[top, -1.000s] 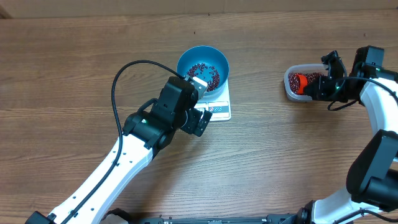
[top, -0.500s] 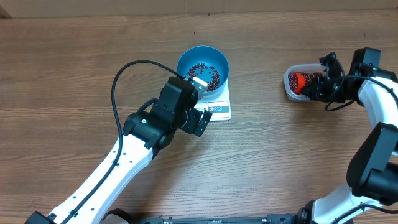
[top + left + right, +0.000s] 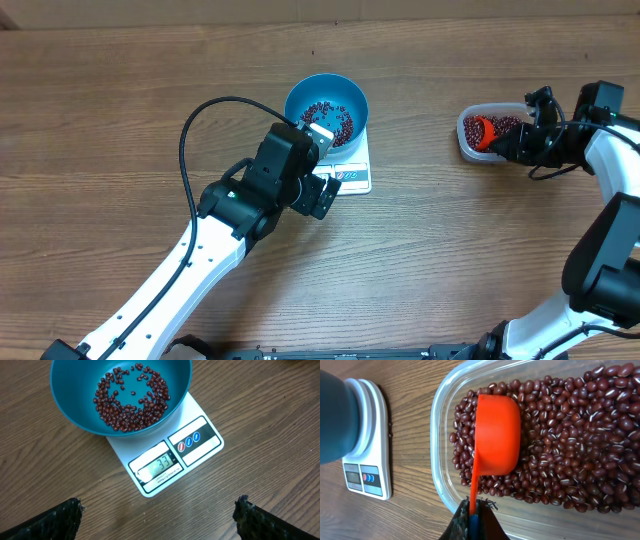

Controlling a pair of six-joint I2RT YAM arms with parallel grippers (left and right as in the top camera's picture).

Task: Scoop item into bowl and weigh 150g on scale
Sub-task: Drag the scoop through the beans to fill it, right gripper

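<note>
Right gripper [image 3: 474, 521] pinches the orange scoop [image 3: 497, 435] handle, scoop resting on beans [image 3: 570, 435] in clear tub [image 3: 436, 445]. Left gripper [image 3: 157, 522] fingers wide, empty, over scale [image 3: 205, 415]; blue bowl [image 3: 70, 400] with some beans sits on it.

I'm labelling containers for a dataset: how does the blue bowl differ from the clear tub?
The blue bowl is round and opaque; the clear tub is see-through with rounded corners. The bowl sits on the scale; the tub sits on the table. The bowl holds a thin scatter of beans; the tub is thickly covered, with an orange scoop in it. Both hold the same dark red beans.
</note>
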